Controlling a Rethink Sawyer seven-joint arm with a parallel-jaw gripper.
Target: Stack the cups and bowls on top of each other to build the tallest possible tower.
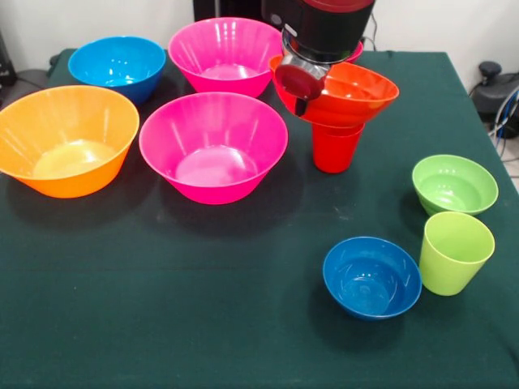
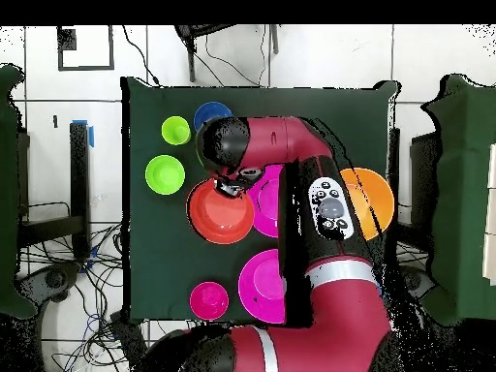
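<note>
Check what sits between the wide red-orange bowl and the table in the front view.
The red cup stands upright under the red-orange bowl, which the gripper holds above it. The front view shows this.

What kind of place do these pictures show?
Probably a robotics lab, not a home: a robot arm over a green-covered table, loose cables on a tiled floor, and plastic bowls set out as test pieces.

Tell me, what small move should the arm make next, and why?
Probably keep hold of the red-orange bowl, which hangs tilted from the gripper over the red cup, and carry it a little to the right in the front view. The gripper holds the rim.
</note>
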